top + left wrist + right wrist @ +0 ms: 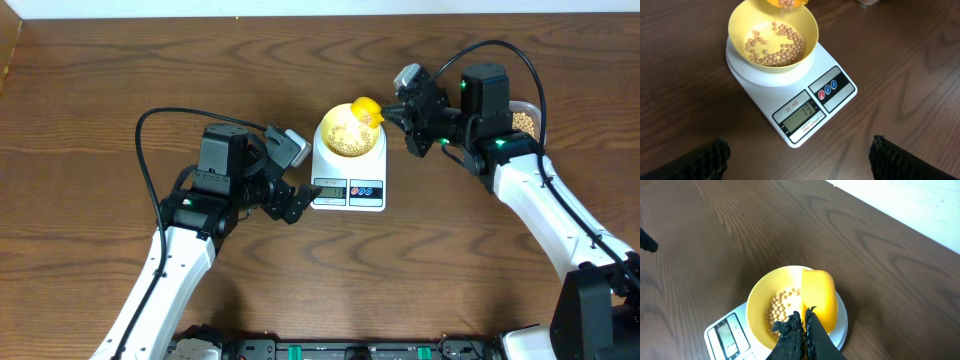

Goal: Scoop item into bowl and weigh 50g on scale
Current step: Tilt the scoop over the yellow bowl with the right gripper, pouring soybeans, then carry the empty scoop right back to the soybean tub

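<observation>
The pale yellow-green bowl stands on the white scale and holds a layer of tan beans. The scale's display reads 13. My right gripper is shut on the handle of the bright yellow scoop, which is tipped over the bowl; beans are at its lip. My left gripper is open and empty, just left of the scale; its fingers flank bare table in front of the scale.
A clear plastic tub of beans sits at the far right behind my right arm. The table's light far edge runs along the back. Both arms' cables loop above the table.
</observation>
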{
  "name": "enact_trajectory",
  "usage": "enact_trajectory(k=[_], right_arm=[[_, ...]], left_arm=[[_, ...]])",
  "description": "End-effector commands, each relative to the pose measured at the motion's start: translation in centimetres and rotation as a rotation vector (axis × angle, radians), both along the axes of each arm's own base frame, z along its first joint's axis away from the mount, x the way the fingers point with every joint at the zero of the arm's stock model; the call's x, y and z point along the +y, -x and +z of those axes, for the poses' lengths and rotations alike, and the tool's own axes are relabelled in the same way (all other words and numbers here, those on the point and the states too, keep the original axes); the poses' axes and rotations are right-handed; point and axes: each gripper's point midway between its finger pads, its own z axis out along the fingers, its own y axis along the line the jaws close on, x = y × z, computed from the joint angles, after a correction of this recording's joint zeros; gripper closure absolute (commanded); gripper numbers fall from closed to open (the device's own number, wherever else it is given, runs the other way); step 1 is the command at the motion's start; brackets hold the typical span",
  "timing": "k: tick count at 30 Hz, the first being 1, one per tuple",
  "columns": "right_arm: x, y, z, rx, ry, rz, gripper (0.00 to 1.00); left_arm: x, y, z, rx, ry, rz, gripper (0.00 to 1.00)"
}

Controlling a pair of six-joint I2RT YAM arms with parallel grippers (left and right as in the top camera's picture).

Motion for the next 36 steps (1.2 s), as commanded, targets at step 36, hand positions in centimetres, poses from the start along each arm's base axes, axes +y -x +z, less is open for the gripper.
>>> enact_trajectory(k=[36], right_arm=[[0.7, -1.0, 1.0, -0.075, 0.034, -0.026, 0.99]], left_arm=[[0.2, 0.0, 0.1, -0.008, -0.004, 0.005, 0.09]])
